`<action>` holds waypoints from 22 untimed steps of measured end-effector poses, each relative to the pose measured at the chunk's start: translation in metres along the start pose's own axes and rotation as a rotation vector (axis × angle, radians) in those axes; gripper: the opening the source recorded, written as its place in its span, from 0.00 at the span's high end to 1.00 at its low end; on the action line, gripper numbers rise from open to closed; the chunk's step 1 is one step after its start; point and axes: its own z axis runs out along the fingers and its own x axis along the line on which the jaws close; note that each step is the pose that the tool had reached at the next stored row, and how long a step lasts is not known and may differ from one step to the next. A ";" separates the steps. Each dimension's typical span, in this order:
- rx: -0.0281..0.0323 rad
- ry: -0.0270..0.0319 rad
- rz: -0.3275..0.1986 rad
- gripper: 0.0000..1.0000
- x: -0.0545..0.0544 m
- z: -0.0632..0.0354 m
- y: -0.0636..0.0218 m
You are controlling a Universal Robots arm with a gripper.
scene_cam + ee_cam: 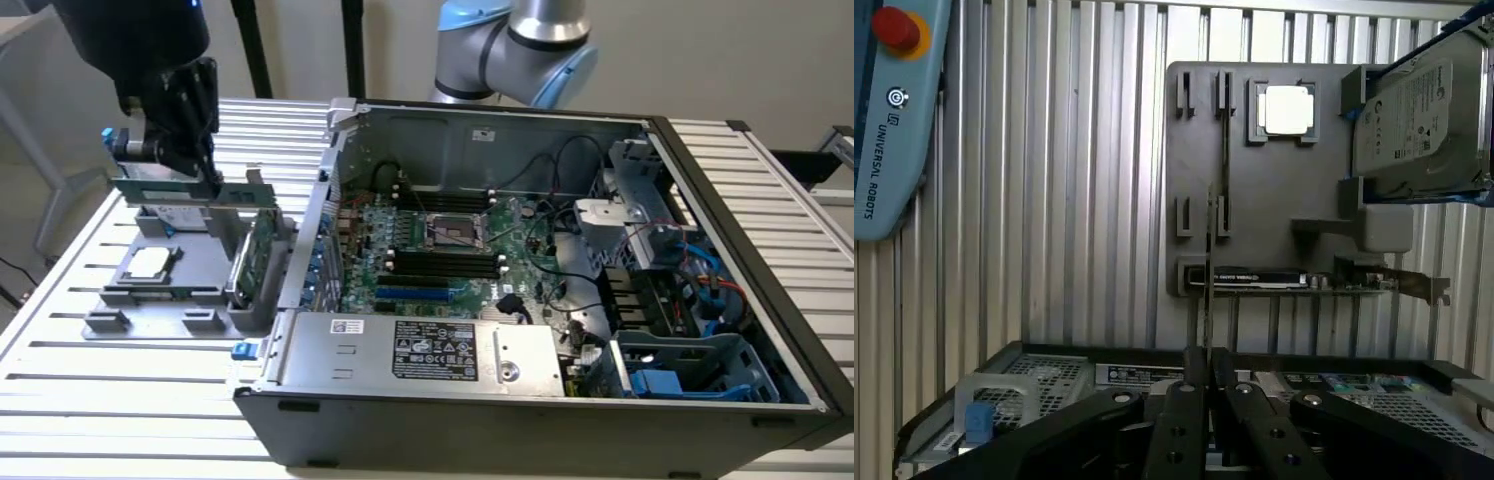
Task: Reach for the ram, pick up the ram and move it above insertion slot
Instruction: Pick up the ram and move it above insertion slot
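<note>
While above slatted table (160,400), claw (1206,362) clamping ram (1209,270).

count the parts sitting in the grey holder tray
4: the square processor in its pocket, the hard drive beside it, the expansion card standing on edge along one side, a ram stick in its holders. The other ram is in the claw, not counted.

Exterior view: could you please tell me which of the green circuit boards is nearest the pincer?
The ram, the long thin stick held in the pincer. The taller expansion card stands apart, on the exterior view's right of it.
</note>
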 end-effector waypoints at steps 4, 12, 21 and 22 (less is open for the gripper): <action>-0.0001 0.0000 0.000 0.86 -0.001 -0.0035 -0.0177; -0.0001 -0.0023 0.000 0.86 -0.003 -0.0043 -0.0541; 0.0000 -0.0039 0.000 0.86 -0.005 -0.0052 -0.0952; 0.0000 -0.0040 0.000 0.86 -0.006 -0.0053 -0.0998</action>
